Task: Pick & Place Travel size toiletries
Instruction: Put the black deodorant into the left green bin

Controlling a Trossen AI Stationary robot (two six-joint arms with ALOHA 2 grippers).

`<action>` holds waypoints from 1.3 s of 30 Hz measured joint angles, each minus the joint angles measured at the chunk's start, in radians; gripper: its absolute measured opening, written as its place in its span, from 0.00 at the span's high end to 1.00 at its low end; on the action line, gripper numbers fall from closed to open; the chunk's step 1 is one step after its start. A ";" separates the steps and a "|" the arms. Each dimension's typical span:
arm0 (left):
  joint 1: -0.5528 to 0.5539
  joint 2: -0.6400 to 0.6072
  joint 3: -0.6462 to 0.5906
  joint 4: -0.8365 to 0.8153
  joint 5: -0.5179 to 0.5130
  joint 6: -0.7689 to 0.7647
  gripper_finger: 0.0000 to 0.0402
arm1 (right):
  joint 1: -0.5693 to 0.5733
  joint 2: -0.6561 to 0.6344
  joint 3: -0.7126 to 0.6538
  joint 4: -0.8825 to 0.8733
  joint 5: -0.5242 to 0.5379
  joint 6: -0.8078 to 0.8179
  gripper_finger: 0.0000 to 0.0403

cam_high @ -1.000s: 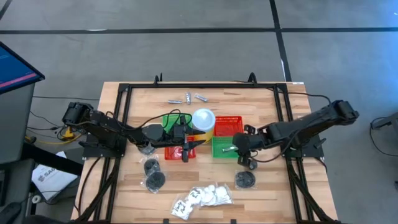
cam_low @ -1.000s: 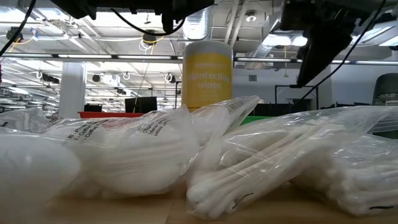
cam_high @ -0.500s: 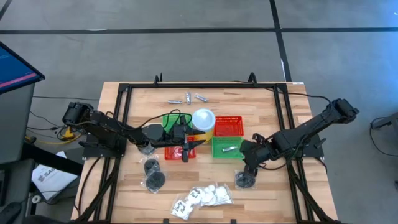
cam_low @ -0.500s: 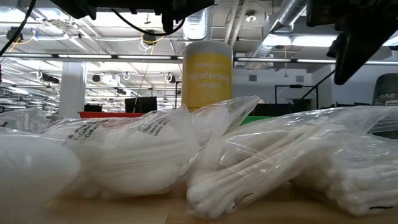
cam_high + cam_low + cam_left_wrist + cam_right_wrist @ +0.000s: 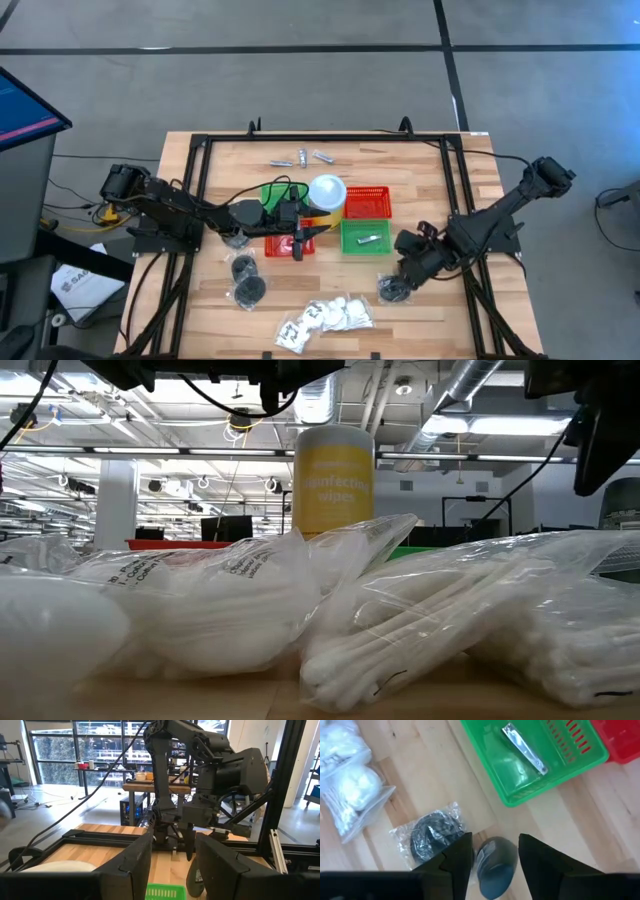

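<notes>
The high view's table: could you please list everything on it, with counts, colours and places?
Metal pieces: three, silvery, far side; a fourth lies in a green basket.
Wipes canister: one, yellow with a white lid, centre.
Green baskets: two, mid-table.
Red baskets: two, mid-table.
Bagged round pieces: four visible, dark, near side.
Packets: a pile, white, near edge.
Left gripper: dark, by the baskets, jaws open.
Right gripper: dark, above the right-hand round piece, jaws open.

Green basket (image 5: pixel 555 767) holds a silvery metal piece (image 5: pixel 525 748); red basket (image 5: pixel 625 740) beside it. Dark round piece (image 5: pixel 431 838) in clear bag. Yellow wipes canister, faint pale lettering. White pieces (image 5: pixel 215 610), packets apparently black-printed.
</notes>
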 joint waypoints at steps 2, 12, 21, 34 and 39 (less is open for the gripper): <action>0.000 0.000 0.000 0.000 0.000 0.000 0.64 | 0.009 0.004 0.000 -0.001 0.004 0.023 0.62; 0.000 0.000 0.000 0.000 0.000 -0.003 0.64 | 0.066 0.004 0.000 -0.040 0.056 0.138 0.60; 0.000 0.000 0.000 -0.003 0.000 -0.003 0.64 | 0.104 0.004 0.000 -0.048 0.089 0.207 0.59; 0.000 0.000 0.000 -0.006 0.000 -0.012 0.64 | 0.104 0.161 -0.001 -0.041 0.094 0.232 0.59; 0.000 0.000 0.000 -0.007 0.000 -0.011 0.64 | 0.104 0.216 0.000 -0.036 0.085 0.242 0.59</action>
